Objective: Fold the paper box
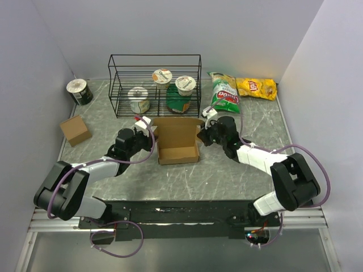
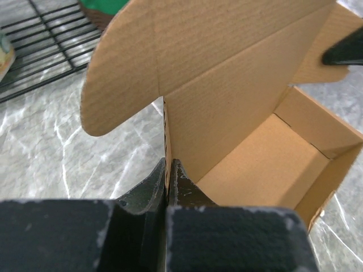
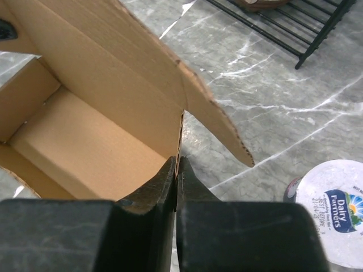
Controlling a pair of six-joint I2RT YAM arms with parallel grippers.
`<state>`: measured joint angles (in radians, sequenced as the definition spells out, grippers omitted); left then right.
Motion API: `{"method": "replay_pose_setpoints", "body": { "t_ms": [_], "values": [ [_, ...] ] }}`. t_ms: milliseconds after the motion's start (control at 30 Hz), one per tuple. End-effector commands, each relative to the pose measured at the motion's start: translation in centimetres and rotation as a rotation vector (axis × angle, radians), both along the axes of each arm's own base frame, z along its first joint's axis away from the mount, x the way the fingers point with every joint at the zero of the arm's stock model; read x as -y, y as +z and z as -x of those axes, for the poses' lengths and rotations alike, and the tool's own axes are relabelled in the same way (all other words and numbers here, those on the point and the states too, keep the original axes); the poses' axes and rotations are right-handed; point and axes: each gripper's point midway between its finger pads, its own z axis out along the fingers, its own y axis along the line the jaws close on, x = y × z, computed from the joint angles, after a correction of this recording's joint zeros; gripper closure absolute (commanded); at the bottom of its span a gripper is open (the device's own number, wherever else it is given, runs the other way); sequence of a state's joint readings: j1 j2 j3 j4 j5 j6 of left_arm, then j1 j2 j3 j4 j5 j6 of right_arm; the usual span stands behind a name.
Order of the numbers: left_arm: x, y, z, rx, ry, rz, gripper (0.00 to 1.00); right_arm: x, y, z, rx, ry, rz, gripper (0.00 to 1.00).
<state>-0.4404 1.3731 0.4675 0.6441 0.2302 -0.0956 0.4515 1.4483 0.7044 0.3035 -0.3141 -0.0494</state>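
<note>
The paper box (image 1: 177,141) is a plain brown open carton in the middle of the table, its lid standing up at the back with rounded side flaps. My left gripper (image 1: 148,137) is shut on the lid's left side flap, one finger outside and one inside. My right gripper (image 1: 201,135) is shut on the right side flap in the same way. In the left wrist view the box's inside floor (image 2: 266,164) shows, and in the right wrist view the lid's flap (image 3: 218,122) hangs outward.
A black wire rack (image 1: 154,84) with yoghurt cups stands behind the box. A smaller cardboard cube (image 1: 75,130) and a dark can (image 1: 79,91) are at the left. Two chip bags (image 1: 224,90) (image 1: 256,87) lie back right. A Dairy Farmers cup (image 3: 334,212) shows beside my right gripper.
</note>
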Motion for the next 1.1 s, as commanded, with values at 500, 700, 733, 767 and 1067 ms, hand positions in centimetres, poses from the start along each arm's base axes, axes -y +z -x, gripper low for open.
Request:
{"method": "replay_pose_setpoints", "body": {
  "t_ms": [500,700,733,767,1067],
  "values": [
    [2.9,1.2,-0.7,-0.116,0.158,0.155,0.99,-3.5,2.2,1.4,0.100,-0.293,0.014,1.00],
    [3.7,0.5,0.2,-0.145,0.170,0.195,0.99,-4.0,2.1,2.2,0.088,-0.348,-0.017,1.00],
    [3.8,0.4,0.3,-0.146,0.163,0.196,0.99,-4.2,2.2,2.3,0.094,-0.352,-0.016,1.00],
    [4.0,0.5,0.3,-0.141,0.153,0.193,0.99,-4.2,2.2,2.4,0.099,-0.355,-0.014,1.00],
    [5.2,0.6,1.8,-0.110,0.009,0.131,0.63,-3.4,2.6,2.4,0.166,-0.329,0.048,1.00]
  ]
}}
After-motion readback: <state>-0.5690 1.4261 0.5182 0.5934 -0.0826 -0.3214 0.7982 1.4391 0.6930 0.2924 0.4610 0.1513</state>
